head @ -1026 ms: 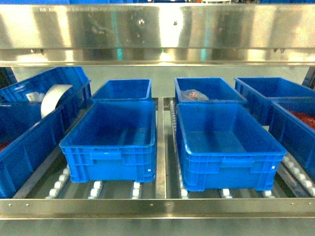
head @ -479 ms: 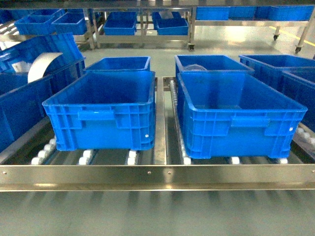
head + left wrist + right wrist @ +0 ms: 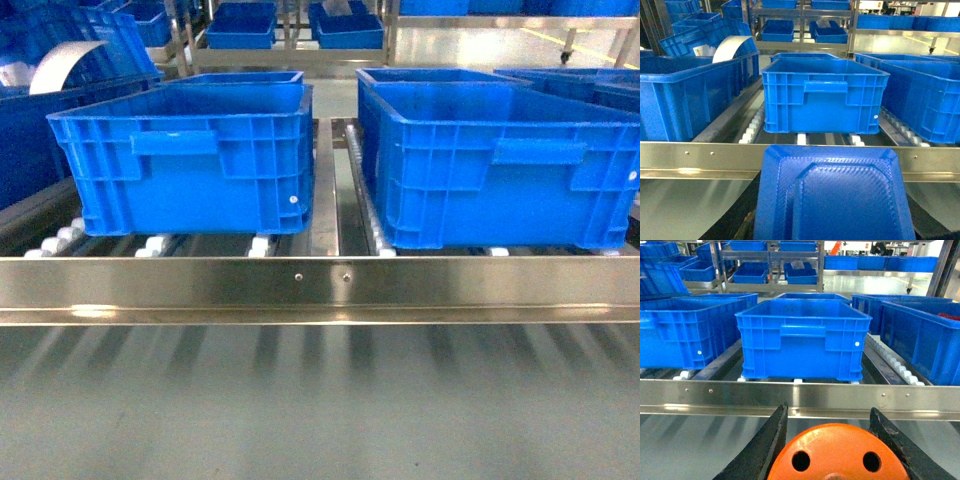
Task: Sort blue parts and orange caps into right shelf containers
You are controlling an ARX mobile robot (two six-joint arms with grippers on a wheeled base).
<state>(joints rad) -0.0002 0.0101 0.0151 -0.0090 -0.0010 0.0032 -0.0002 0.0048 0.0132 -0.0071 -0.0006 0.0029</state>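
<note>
Right gripper [image 3: 832,450] clamps orange cap [image 3: 837,452], bottom centre of right wrist frame. Left gripper partly seen; blue part [image 3: 832,195] fills bottom of left wrist frame, grip unclear. Two bins [image 3: 180,155] [image 3: 495,160] side by side on shelf rollers behind steel rail [image 3: 320,285].

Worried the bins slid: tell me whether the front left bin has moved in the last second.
No. The front left bin keeps its place beside the centre divider and behind the front rail; only the camera dropped.

Black, tapered right pincer [image 3: 827,440] fingers [image 3: 762,450]
</note>
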